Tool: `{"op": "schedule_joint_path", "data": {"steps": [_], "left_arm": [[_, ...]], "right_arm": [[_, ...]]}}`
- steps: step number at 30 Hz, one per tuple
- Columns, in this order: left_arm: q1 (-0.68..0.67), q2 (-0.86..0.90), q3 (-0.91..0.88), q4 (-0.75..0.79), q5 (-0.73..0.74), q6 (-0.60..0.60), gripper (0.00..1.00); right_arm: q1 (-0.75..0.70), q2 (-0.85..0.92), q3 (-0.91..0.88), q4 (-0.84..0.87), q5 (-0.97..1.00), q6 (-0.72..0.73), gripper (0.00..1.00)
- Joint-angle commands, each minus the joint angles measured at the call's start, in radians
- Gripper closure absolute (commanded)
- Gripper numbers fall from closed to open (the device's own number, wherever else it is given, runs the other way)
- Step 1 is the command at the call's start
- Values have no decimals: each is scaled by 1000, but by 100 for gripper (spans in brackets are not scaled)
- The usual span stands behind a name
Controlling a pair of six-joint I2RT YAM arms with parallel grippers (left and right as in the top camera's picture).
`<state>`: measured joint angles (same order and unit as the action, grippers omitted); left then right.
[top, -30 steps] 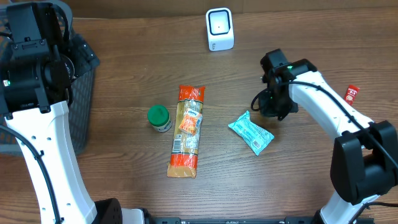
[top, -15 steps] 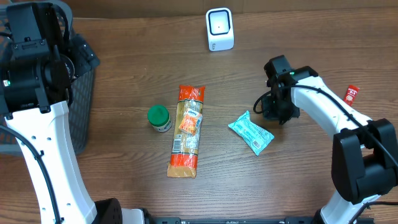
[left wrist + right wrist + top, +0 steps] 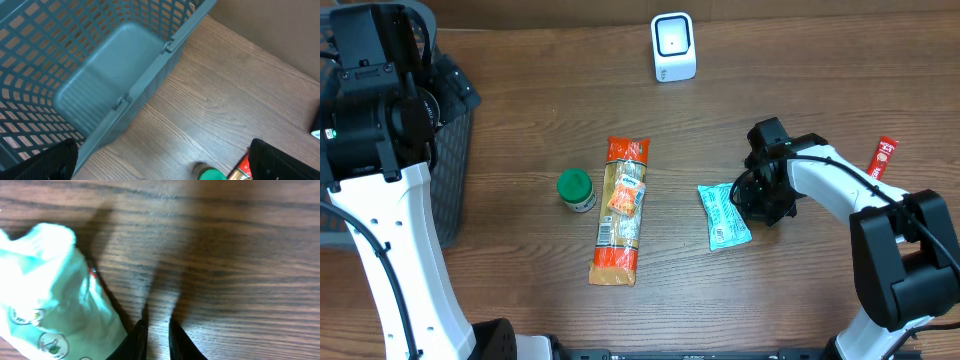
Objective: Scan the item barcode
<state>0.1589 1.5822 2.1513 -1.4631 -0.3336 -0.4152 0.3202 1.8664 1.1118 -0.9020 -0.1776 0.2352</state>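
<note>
Touching teal pouch, right hand nearly closed.

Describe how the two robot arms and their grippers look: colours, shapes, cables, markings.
Both arms have white, rounded link shells joined by bulky black joint housings. The left arm is a thick white column topped by black blocks with a small green light. The right arm has a thin black cable running along its white link and a green light near the wrist. The right gripper has slim black fingers.

L end effector wide open, raised; R end effector low, fingers nearly together.
</note>
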Motion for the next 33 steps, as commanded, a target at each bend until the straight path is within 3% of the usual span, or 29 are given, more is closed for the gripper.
{"op": "schedule_joint_path", "data": {"steps": [1,8,11,13,14,16,17,19,21,27,30,33], "left_arm": [[5,6,11,1,-13,9,0],[5,6,11,1,-13,9,1],[5,6,11,1,-13,9,0],[5,6,11,1,-13,9,1],[5,6,11,1,-13,9,0],[5,6,11,1,-13,9,0],[5,6,11,1,-13,9,0],[5,6,11,1,-13,9,0],[5,6,11,1,-13,9,0],[5,6,11,1,-13,9,0],[5,6,11,1,-13,9,0],[4,6,11,1,-13,9,0]], "right_arm": [[1,6,-34,4,-19,4,82],[0,6,24,-54,-27,-27,90],[-2,6,132,-145,-26,-46,89],[-2,6,212,-200,-26,-79,83],[-2,6,245,-214,-25,-84,69],[-2,6,291,-209,-25,-84,30],[-2,6,303,-196,-24,-84,19],[-2,6,309,-151,-24,-84,16],[-2,6,309,-128,-15,-91,7],[-2,6,309,-126,-39,-245,7],[-1,7,309,-122,-116,-305,15],[-1,7,309,-113,-166,-344,31]]}}
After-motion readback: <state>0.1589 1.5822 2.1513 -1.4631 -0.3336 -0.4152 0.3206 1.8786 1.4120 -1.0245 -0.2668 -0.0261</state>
